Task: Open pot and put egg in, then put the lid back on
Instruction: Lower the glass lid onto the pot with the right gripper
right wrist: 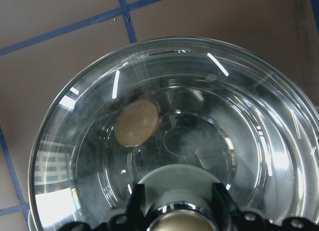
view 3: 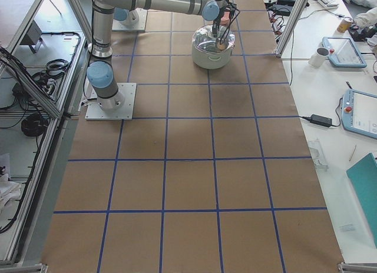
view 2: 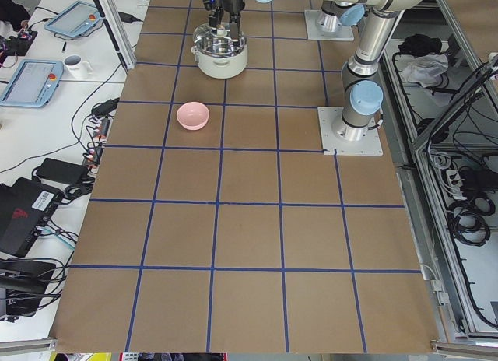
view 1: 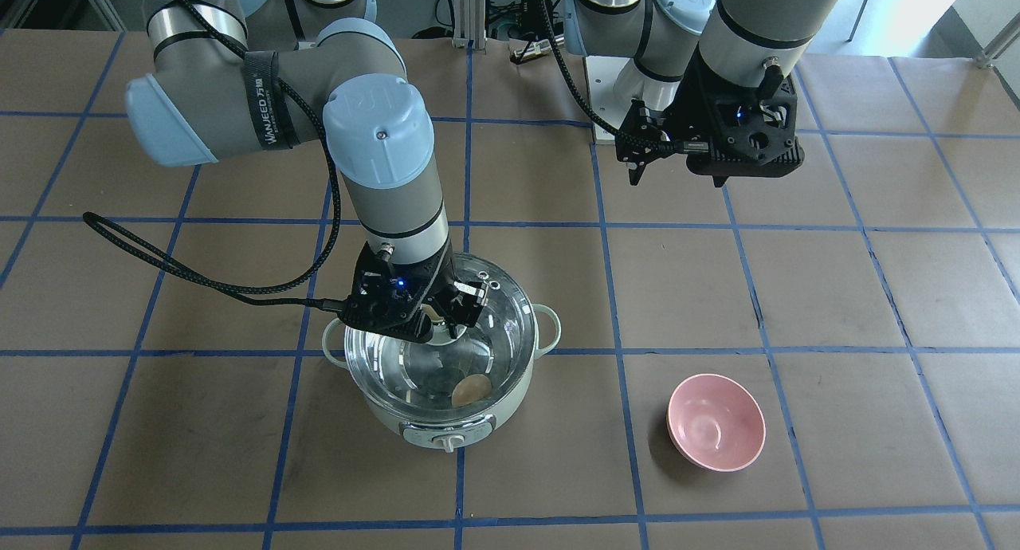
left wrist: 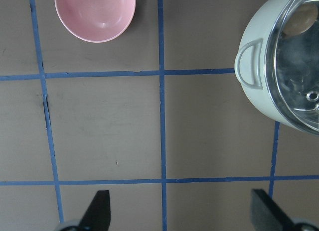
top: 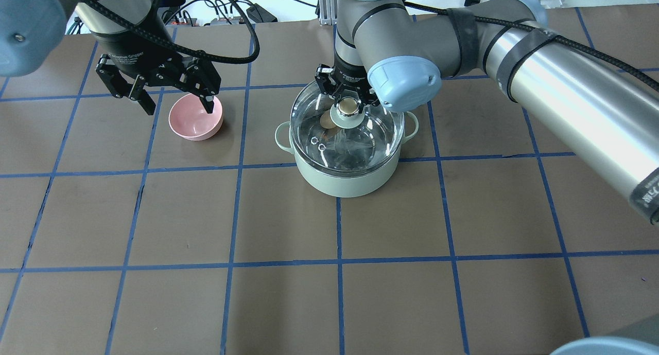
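Note:
The mint-green pot (view 1: 446, 426) stands on the table, also in the overhead view (top: 350, 182). The glass lid (top: 370, 139) lies over its rim; I cannot tell whether it fully rests. My right gripper (top: 349, 106) is shut on the lid's beige knob (top: 349, 105), with a finger either side in the right wrist view (right wrist: 177, 211). The tan egg (view 1: 471, 390) lies on the steel bottom inside the pot, seen through the glass (right wrist: 137, 122). My left gripper (top: 180, 108) is open and empty, hanging above the table, off to one side of the pink bowl (top: 195, 119).
The pink bowl (view 1: 715, 433) sits about one tile from the pot, toward my left side. The left wrist view shows the bowl (left wrist: 94, 14), the pot's loop handle (left wrist: 249, 64) and bare brown paper with blue tape lines.

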You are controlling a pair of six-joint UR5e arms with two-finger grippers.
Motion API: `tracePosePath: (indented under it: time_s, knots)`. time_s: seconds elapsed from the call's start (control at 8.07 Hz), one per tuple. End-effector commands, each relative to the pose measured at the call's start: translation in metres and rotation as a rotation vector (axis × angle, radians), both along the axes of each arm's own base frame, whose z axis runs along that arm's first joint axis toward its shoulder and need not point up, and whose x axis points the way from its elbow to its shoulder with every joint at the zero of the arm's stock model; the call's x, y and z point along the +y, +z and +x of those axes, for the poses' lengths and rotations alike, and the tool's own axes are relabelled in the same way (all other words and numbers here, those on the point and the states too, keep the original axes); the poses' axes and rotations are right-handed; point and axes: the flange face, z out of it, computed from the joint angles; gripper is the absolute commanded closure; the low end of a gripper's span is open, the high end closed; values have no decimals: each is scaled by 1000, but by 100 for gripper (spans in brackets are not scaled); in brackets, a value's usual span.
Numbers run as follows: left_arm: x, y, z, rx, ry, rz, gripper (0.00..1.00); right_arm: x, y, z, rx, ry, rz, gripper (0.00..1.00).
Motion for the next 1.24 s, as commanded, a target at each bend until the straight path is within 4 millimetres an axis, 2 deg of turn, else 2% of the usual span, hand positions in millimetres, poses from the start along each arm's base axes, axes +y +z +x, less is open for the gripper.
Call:
tracePosePath:
  time_s: [0.0, 0.25, 0.37, 0.5, 0.62, 0.74, 0.87, 0.99, 1.12]
  knots:
    - [0, 0, 0, 0, -1, 0, 0, 0, -1, 1, -6, -7, 3, 78]
    - [0, 0, 0, 0, 1, 0, 0, 0, -4, 1, -3, 4, 6, 62]
    - [0, 0, 0, 0, 1, 0, 0, 2, -4, 0, -4, 0, 10, 46]
    - [0, 0, 0, 0, 1, 0, 0, 3, -6, 0, -1, 9, 12, 38]
    - [0, 0, 0, 0, 1, 0, 0, 3, -7, 0, -4, -3, 15, 16]
    - [0, 0, 0, 0, 1, 0, 0, 3, -7, 0, -6, -3, 16, 0]
    - [0, 0, 0, 0, 1, 0, 0, 3, -5, 0, -4, 13, 10, 0]
    - [0, 0, 0, 0, 1, 0, 0, -4, 12, -9, 8, 81, -41, 0]
    - [0, 0, 0, 0, 1, 0, 0, -7, 41, -33, 54, 163, -105, 0]
